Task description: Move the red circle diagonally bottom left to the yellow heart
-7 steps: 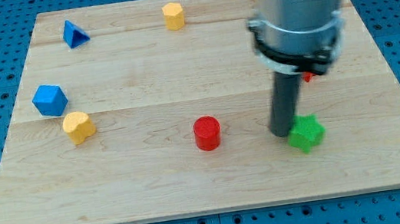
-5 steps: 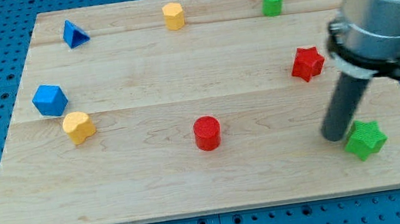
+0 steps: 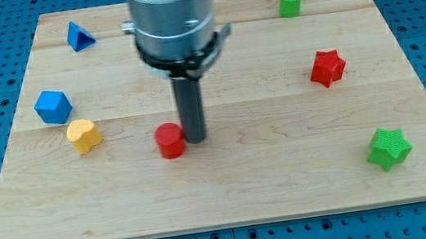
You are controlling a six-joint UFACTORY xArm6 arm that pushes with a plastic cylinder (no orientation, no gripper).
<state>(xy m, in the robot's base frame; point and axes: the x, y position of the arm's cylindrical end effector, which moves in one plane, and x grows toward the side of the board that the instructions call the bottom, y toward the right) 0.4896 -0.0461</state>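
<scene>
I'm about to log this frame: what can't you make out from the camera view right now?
- Contact: my tip sits at the right edge of the red circle; whether they touch is too fine to tell.
- The board strip behind the arm's grey body at the view's top is hidden.
- The arm's upper part is cut off by the top edge.
- The yellow heart is fully visible.

Arm: comes down from the view's top, left of centre; wide grey cylinder with a dark collar.
Rod: straight, dark, upright.
My tip (image 3: 194, 141): low, at the rod's bottom end.
</scene>
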